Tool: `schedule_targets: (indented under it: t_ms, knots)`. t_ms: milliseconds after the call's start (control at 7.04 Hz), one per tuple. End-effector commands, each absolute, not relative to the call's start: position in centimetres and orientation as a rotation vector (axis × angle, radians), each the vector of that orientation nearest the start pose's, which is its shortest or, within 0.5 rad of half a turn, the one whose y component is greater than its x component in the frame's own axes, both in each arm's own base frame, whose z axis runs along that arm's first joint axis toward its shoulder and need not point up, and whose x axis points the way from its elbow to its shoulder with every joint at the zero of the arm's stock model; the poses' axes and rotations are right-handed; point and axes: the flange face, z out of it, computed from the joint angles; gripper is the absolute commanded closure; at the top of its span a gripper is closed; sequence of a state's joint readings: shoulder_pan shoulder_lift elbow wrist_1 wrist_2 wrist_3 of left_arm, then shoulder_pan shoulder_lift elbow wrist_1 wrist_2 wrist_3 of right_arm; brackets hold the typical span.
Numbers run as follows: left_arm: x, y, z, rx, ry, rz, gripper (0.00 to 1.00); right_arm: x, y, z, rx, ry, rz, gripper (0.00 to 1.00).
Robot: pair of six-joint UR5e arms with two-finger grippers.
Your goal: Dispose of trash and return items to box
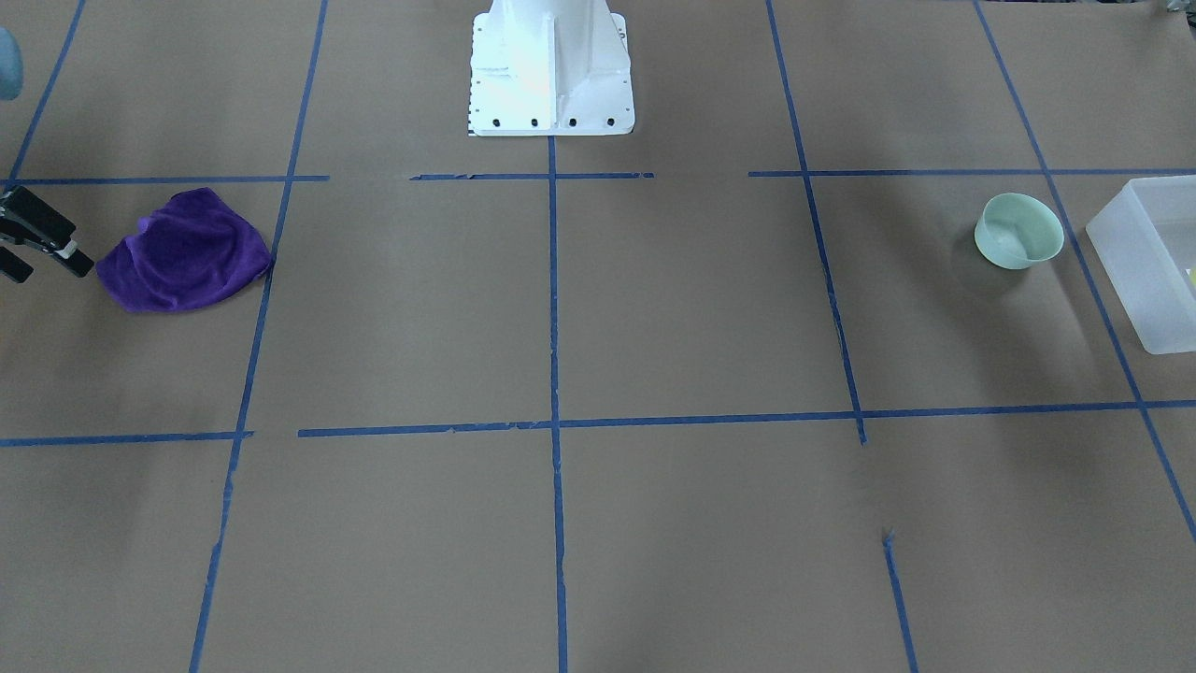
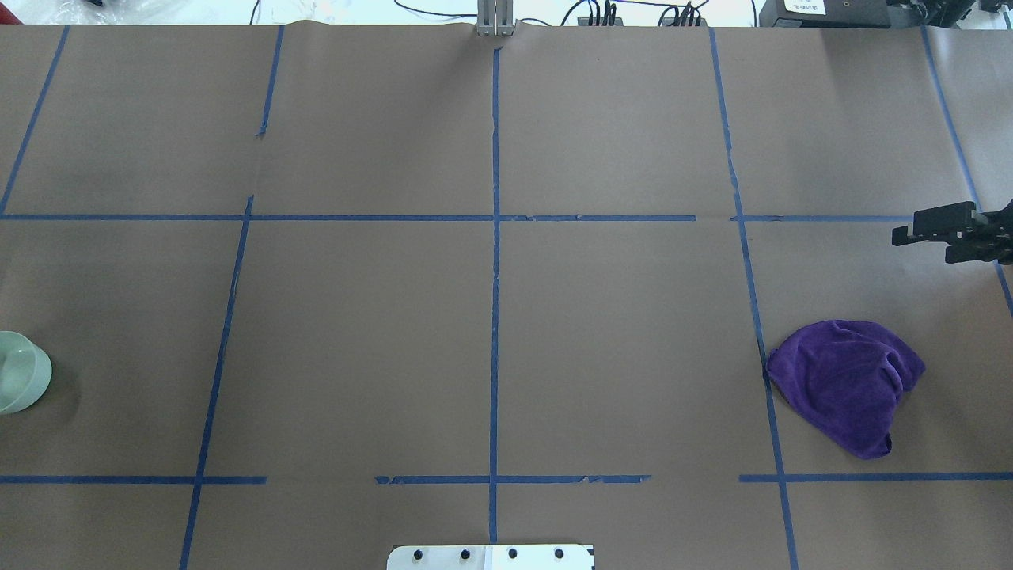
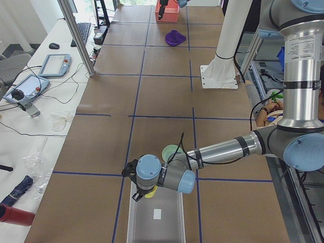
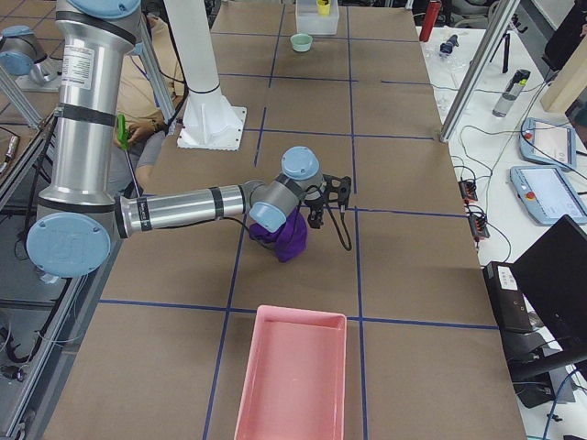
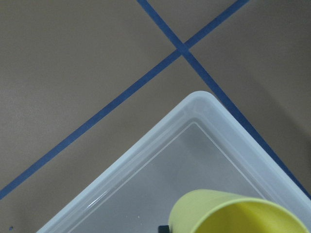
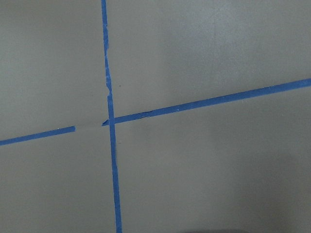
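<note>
1. My left fingers [image 3: 144, 192] are clamped on the yellow cup [image 5: 228, 213]. In the left wrist view only a dark sliver of them shows, against the cup's wall.
2. The cup hangs tilted over one corner of the box [image 5: 146, 160], with its open mouth turned partly toward the wrist camera.
3. The box is the frosted, translucent one. It sits on the counter [image 1: 701, 308] at my left end, and I can see a small white patch on its floor from the left side view.
4. The mint bowl [image 1: 1018, 231] stands upright on the counter just beside the box. A narrow strip of brown paper shows between them, so the two are not touching.
5. My right fingers [image 1: 51, 271] are spread apart with nothing between them.
6. They sit close to a crumpled purple cloth [image 1: 182, 250] and are not touching it.
7. The cloth lies in a heap, with one edge touching a line of blue tape.
8. The right wrist view gives me only brown paper and two crossing tape lines.
9. A pink bin [image 4: 293, 376] lies at my right end of the counter, well apart from the cloth.
10. The white robot base [image 1: 549, 75] stands at the middle of the counter's robot-side edge, between the bowl's half and the cloth's.
</note>
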State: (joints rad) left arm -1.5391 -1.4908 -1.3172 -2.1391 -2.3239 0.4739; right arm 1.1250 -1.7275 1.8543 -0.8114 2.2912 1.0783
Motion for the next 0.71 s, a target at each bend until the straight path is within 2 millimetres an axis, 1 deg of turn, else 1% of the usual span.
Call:
schedule_targets:
  t_ms: [0, 284, 426, 568]
  knots:
    - [-4.1, -44.8, 77.5, 0.363, 0.740, 0.571, 1.00, -13.1, -43.1, 50.2, 0.146, -1.069, 0.252, 0.00]
    - [-3.4, -44.6, 78.1, 0.351, 0.772, 0.580, 1.00, -13.1, -43.1, 50.3, 0.143, -1.068, 0.252, 0.00]
    - [-3.4, -44.5, 78.3, 0.346, 0.773, 0.578, 0.92, -13.1, -43.1, 50.4, 0.142, -1.067, 0.253, 0.00]
    - [-3.4, -44.0, 79.3, 0.332, 0.774, 0.573, 0.71, -13.0, -43.0, 50.4, 0.144, -1.067, 0.253, 0.00]
